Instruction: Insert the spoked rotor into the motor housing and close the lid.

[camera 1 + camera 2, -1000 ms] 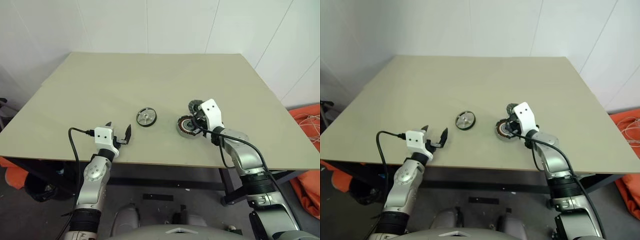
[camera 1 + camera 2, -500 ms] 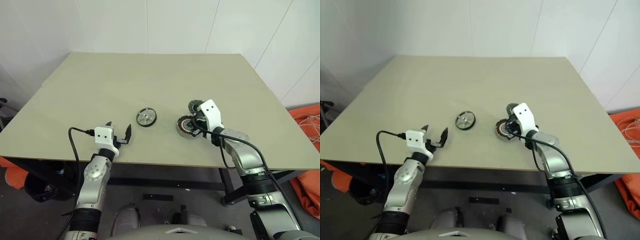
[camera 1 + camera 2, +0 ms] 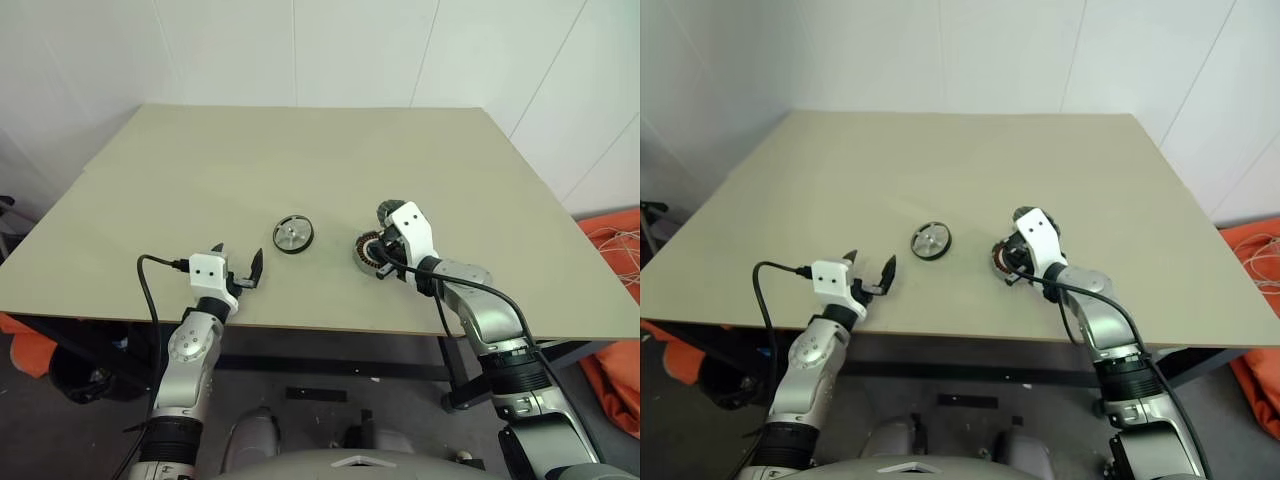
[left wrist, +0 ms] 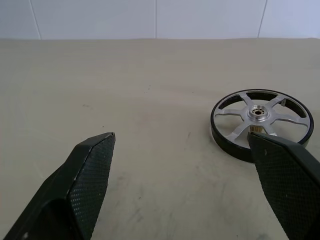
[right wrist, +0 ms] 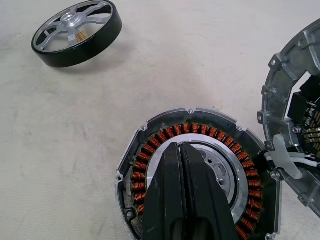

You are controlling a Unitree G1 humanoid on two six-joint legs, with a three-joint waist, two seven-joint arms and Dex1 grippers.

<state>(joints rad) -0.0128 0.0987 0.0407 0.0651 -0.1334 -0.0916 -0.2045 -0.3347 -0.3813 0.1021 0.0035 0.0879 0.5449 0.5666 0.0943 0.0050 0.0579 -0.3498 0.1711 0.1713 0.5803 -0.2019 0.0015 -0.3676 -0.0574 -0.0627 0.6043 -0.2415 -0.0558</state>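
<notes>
The rotor (image 3: 293, 234) lies flat on the table (image 3: 300, 160), apart from both grippers. Right of it sits the housing (image 5: 192, 167), with the lid (image 5: 295, 140) just beside it. The right gripper (image 5: 182, 150), fingers pressed together, hangs over the housing's centre. The left gripper (image 3: 238, 268), spread wide and empty, hovers near the table's front edge

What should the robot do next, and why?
Probably ease the open left gripper forward to the spoked rotor, which lies loose on the table. The motor housing is open with its centre empty, and the shut right gripper is already over it.
</notes>
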